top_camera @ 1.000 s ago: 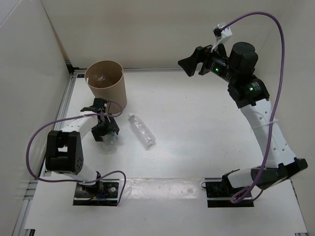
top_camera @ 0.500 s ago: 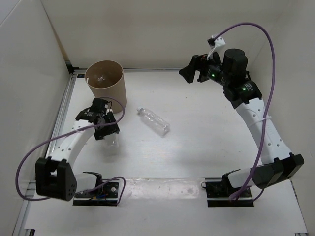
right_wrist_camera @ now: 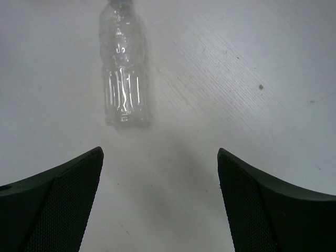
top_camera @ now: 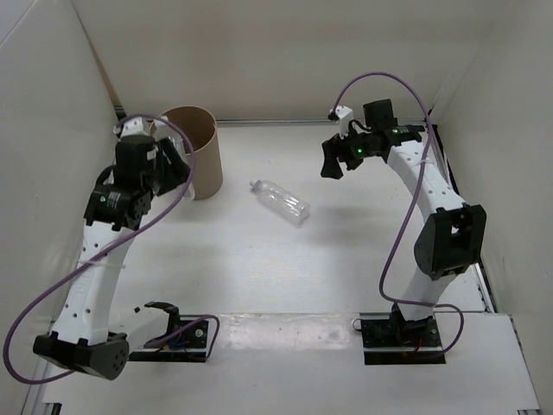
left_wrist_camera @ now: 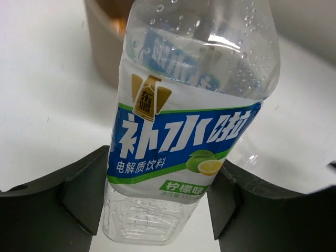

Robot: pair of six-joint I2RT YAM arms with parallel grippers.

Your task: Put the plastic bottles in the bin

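Labelled bottle [left_wrist_camera: 184, 131] sits clamped in left fingers [left_wrist_camera: 79, 194]; right fingers [right_wrist_camera: 58, 205] spread near plain bottle [right_wrist_camera: 123, 68].

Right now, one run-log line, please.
left gripper: shut on labelled bottle, near bin | right gripper: open, plain clear bottle lying ahead

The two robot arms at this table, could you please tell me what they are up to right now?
The left tool is shut on a clear plastic bottle with a blue, white and green label, held raised close to the tan-brown cardboard cylinder bin, not yet dropped in. The right tool is open and empty, hanging above a plain clear plastic bottle that lies on its side on the white table, apart from the bin.
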